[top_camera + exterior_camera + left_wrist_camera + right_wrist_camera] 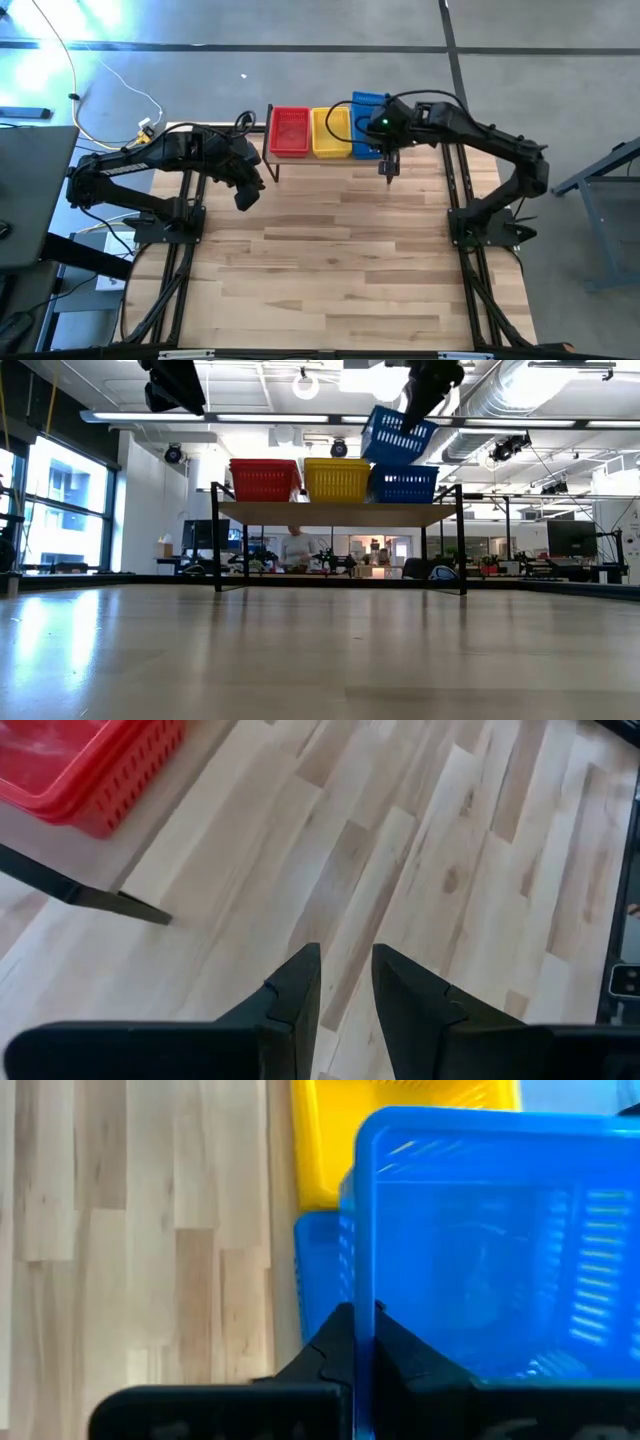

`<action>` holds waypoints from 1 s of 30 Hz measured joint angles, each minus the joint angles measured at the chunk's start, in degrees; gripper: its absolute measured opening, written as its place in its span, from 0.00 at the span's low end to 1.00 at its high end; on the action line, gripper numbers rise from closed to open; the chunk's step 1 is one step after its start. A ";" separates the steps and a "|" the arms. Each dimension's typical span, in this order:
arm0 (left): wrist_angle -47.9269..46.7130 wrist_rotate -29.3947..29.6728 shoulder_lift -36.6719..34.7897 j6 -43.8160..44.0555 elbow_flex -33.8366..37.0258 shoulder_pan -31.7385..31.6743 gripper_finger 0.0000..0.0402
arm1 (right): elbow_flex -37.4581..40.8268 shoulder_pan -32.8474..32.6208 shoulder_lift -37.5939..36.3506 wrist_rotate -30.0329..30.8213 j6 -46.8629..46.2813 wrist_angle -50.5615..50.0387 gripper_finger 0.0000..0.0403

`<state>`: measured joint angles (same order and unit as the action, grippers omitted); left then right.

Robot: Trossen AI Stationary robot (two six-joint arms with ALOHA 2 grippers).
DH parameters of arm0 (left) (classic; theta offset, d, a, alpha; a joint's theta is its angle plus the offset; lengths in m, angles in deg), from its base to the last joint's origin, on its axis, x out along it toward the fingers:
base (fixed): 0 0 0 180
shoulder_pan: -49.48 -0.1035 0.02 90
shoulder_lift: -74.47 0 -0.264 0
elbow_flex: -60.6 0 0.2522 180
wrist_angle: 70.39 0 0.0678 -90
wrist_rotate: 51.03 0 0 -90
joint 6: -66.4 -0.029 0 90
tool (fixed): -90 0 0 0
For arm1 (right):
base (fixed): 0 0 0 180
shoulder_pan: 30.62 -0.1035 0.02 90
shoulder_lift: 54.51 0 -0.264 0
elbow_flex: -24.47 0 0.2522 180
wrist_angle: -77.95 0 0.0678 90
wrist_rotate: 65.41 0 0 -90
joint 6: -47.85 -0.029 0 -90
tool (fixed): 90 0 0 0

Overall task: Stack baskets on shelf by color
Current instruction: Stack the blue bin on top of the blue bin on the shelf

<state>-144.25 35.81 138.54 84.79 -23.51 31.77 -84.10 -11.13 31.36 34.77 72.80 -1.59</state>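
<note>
High view first: your low light-wood plank shelf [322, 160] on thin black legs sits at the far edge of the wooden tabletop [340, 260], carrying baskets in a row: red plastic mesh baskets [290, 131] on the left, yellow mesh baskets [331, 132] in the middle, blue mesh baskets [366, 135] on the right. How many are nested in each pile you cannot tell from these views.

Your right gripper [388, 168] is over the shelf's right end, fingers pinched tight on the rim of one more blue mesh basket [398, 436]. Low view shows that basket tilted, lifted above the blue pile, apart from it. Right wrist view shows the dark fingers closed together on the blue basket's near wall, with the blue pile and the yellow one beyond.

Your left gripper [246, 194] hangs above the tabletop just off the shelf's left end, near the red pile. Left wrist view shows its fingers [295, 995] parted by a narrow gap with nothing between them, bare planks below and the corner of the red baskets off to one side.
</note>
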 joint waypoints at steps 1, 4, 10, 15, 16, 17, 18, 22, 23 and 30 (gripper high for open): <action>0.01 -0.01 0.00 0.01 0.00 -0.18 0.21 | 0.00 0.54 0.51 -0.50 0.02 -0.25 0.00; 0.01 -0.05 0.00 0.01 0.00 -0.34 0.21 | 0.00 2.07 1.90 -2.28 0.46 -1.48 0.00; 0.03 -0.06 0.00 0.02 0.00 -0.34 0.21 | 0.00 3.34 3.84 -1.71 1.03 -3.87 0.00; 0.01 -0.07 0.00 0.02 0.00 -0.34 0.21 | 0.01 3.62 4.43 -1.84 1.05 -5.08 0.00; 0.01 -0.06 0.00 0.02 0.00 -0.34 0.21 | 0.02 3.76 4.46 -1.87 1.05 -5.51 0.00; 0.01 -0.08 0.00 0.02 0.00 -0.34 0.21 | 0.02 3.79 4.48 -1.85 1.02 -5.81 0.00; 0.01 -0.15 0.00 0.02 0.00 -0.34 0.21 | 0.02 3.81 4.53 -1.65 0.97 -6.02 0.00; 0.01 -0.24 0.00 0.04 0.00 -0.34 0.21 | 0.02 4.15 4.77 -0.83 0.42 -7.60 0.00; 0.01 -0.24 0.00 0.04 0.00 -0.34 0.21 | 0.02 4.15 4.79 -0.77 0.09 -7.47 0.00; -0.01 -0.24 0.00 0.04 0.00 -0.34 0.21 | 0.02 4.13 4.92 -0.20 -0.48 -7.38 0.00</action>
<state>-144.27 35.57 138.54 84.84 -23.51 31.44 -84.07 -7.00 36.28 34.57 72.32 -8.98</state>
